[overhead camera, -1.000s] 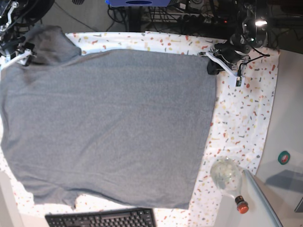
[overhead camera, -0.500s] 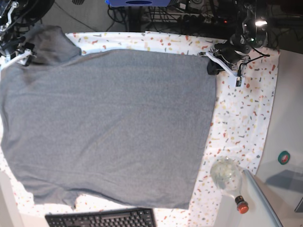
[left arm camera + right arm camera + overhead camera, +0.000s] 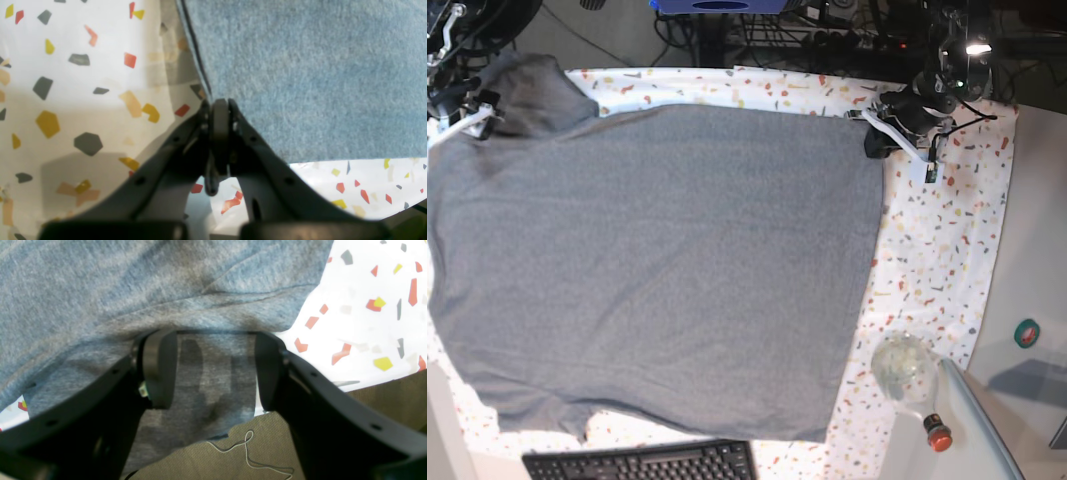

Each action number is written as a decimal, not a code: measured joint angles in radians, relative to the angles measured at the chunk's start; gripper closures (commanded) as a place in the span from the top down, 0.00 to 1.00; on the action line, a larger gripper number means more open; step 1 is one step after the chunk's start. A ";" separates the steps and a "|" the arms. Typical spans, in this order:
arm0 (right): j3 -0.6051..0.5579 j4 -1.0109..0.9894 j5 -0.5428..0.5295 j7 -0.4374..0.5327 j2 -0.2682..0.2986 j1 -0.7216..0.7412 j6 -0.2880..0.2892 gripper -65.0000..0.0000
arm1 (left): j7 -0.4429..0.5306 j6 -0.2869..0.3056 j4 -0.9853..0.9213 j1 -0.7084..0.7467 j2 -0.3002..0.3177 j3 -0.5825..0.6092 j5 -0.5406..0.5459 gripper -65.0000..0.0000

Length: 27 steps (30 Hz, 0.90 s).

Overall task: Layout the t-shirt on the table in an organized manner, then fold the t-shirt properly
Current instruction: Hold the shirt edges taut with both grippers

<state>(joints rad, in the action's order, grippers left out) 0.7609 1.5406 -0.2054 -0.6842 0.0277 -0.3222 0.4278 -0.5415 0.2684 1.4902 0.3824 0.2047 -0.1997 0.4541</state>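
Covering most of the large flat table [image 3: 947,250], whose white cloth carries red, orange, yellow and grey flecks, we find the plain heather-grey cotton t-shirt [image 3: 657,270] spread flat, one sleeve hanging past the table edge. We see the black left gripper [image 3: 218,115] with its jaws pressed together at the garment's hem corner, pinching the fabric edge. We see the black right gripper [image 3: 215,368] with its jaws spread wide, straddling the overhanging sleeve without clamping it. Near the table edge lie a black keyboard [image 3: 642,464] and a clear bottle with an orange cap [image 3: 910,380].
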 measured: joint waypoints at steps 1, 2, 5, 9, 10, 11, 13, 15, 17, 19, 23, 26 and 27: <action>0.000 0.000 0.000 0.000 0.000 0.000 0.000 0.54 | 0.000 0.000 0.000 0.000 0.000 0.000 0.000 0.00; 0.000 0.000 0.000 0.000 0.000 0.000 0.000 0.54 | 0.000 0.000 0.000 0.000 0.000 0.000 0.000 0.00; 0.000 -0.014 0.000 0.003 0.002 0.002 0.000 0.54 | 0.000 0.000 0.001 0.000 0.000 0.000 0.000 0.00; 0.004 -0.085 0.000 -0.001 0.005 0.029 0.000 0.54 | 0.000 0.000 0.004 0.000 0.000 0.000 0.000 0.00; 0.009 -0.095 0.001 0.000 0.005 0.036 0.000 0.54 | 0.000 0.000 0.004 0.000 0.000 0.000 0.000 0.00; 0.013 -0.096 0.003 0.000 0.006 0.040 0.000 0.54 | 0.000 0.000 0.004 0.000 0.000 0.000 0.000 0.00; 0.017 -0.077 0.008 -0.002 0.007 0.040 0.000 0.53 | 0.000 0.000 0.005 0.000 0.000 0.000 0.000 0.00; 0.019 -0.022 0.004 -0.002 0.005 0.025 0.000 0.53 | 0.000 0.000 0.005 0.000 0.000 -0.001 0.000 0.00; 0.019 0.024 0.002 0.006 0.005 0.010 0.000 0.53 | 0.000 0.000 0.005 0.000 0.000 -0.001 0.000 0.00; 0.019 0.037 0.001 0.005 0.005 0.005 0.000 0.53 | 0.000 0.000 0.005 0.000 0.000 -0.001 0.000 0.00; 0.019 0.035 0.003 0.000 0.006 0.006 0.000 0.53 | 0.000 0.000 0.005 0.000 0.000 -0.001 0.000 0.00; 0.019 0.036 0.003 -0.001 0.005 0.006 0.000 0.53 | 0.000 0.000 0.005 0.000 0.000 -0.001 0.000 0.00; 0.019 0.036 0.004 -0.002 0.005 0.005 0.000 0.53 | 0.000 0.000 0.005 0.000 0.000 -0.001 0.000 0.00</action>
<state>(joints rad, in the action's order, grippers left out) 0.7799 1.5764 -0.2016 -0.6861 0.0330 -0.3168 0.4278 -0.5415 0.2684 1.4948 0.3824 0.2047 -0.2005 0.4541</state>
